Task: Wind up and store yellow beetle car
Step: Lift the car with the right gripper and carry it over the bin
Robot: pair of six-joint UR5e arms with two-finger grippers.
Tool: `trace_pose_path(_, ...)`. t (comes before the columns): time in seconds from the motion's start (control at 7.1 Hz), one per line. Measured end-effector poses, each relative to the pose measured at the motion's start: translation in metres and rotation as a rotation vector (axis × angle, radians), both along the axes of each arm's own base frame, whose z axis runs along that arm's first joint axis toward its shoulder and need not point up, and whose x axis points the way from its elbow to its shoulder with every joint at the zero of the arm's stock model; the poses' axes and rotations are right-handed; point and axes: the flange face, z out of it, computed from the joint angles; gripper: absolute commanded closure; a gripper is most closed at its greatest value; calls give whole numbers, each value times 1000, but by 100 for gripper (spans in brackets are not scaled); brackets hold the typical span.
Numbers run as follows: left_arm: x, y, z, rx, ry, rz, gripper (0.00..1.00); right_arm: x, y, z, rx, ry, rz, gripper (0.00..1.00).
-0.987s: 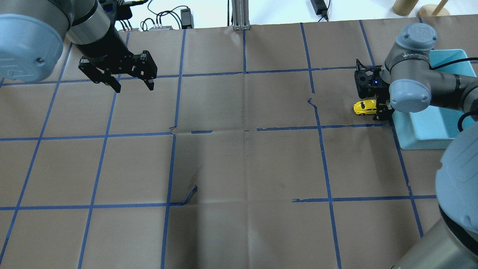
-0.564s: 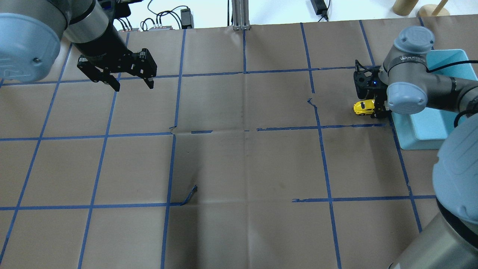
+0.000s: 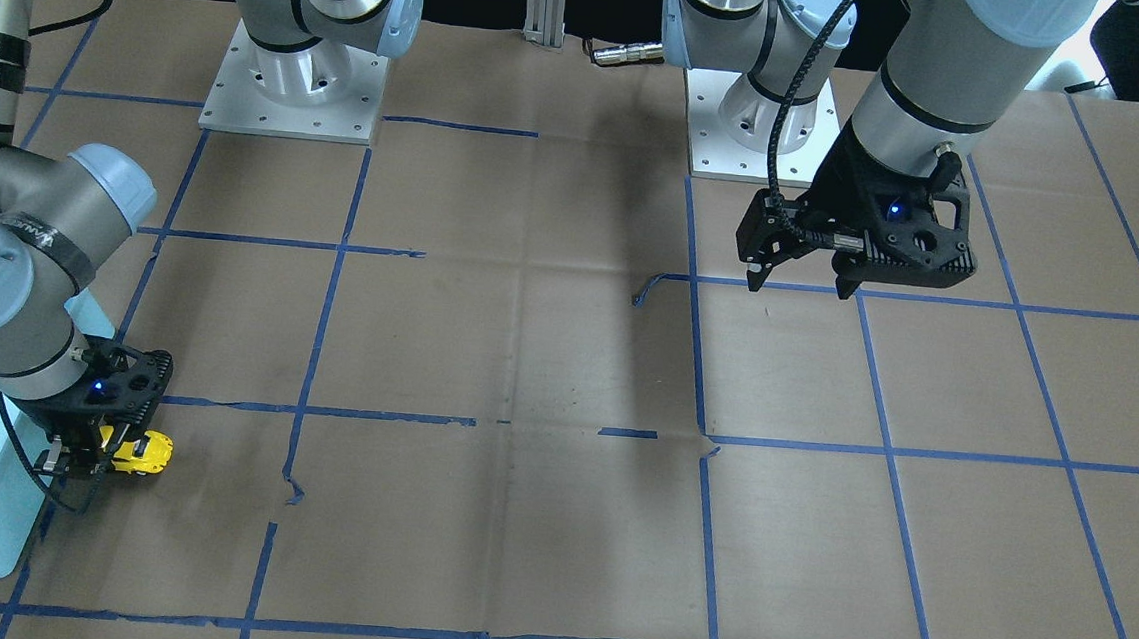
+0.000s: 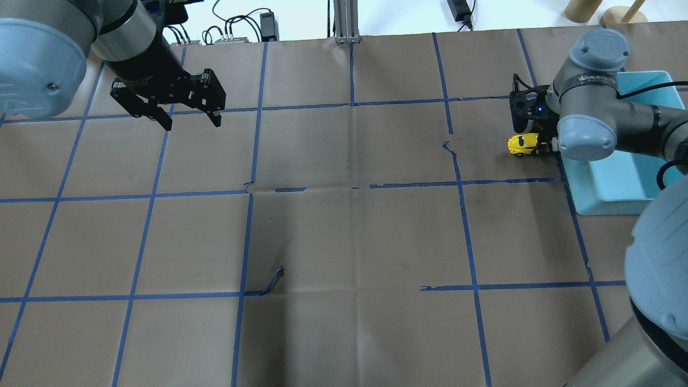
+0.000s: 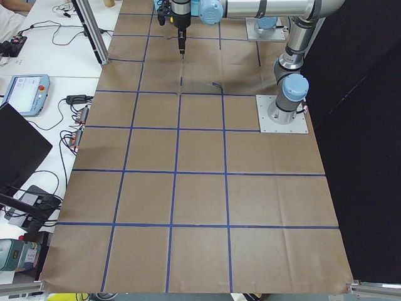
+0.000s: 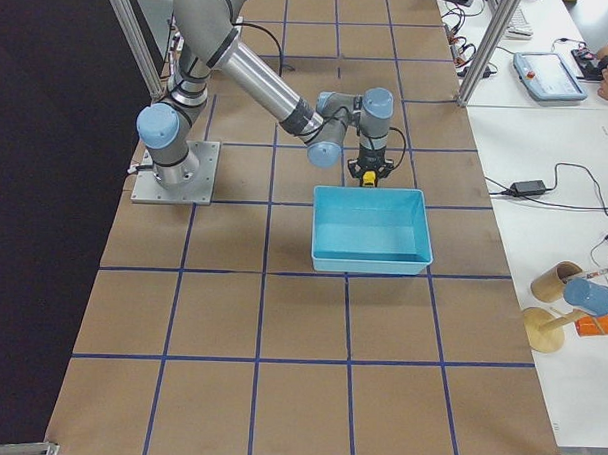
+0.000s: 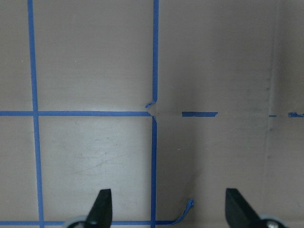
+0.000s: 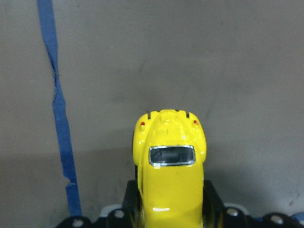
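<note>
The yellow beetle car (image 4: 522,144) is a small glossy toy held between the fingers of my right gripper (image 4: 537,148), low over the brown paper and just left of the blue bin (image 4: 626,207). In the right wrist view the car's rear end sticks out from the gripper, and a black finger (image 8: 129,202) presses on each side. It also shows in the front view (image 3: 144,452). I cannot tell whether its wheels touch the paper. My left gripper (image 4: 192,126) is open and empty, hovering over the far left of the table.
The light blue bin (image 6: 371,260) stands open beside the car at the table's right side. Blue tape lines grid the brown paper (image 4: 349,242). A loose tape end (image 4: 274,279) curls up near the middle. Cables and wooden items lie beyond the far edge.
My right gripper has carried the car a little toward the top of the overhead view, staying next to the bin. My left gripper has barely moved and stays open.
</note>
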Motion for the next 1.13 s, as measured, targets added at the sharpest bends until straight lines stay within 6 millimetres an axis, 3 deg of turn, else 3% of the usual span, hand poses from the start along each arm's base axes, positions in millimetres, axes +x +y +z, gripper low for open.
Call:
trace_pose_path(0.42,0,1,3,-5,-4,-2,14,5,8,63,-109,-11,-110,88)
trace_pose_path(0.7,1,1,3,-4,-6,-10,13,3,16,94,-146,-10,-145,89)
trace_pose_path(0.85,1,1,2,-3,-6,-12,13,-8,19,99,-149,-16,-208,89)
trace_pose_path(1.13,0,0,1,-1,-5,-13,13,-39,19,94,-160,-57,-504,90)
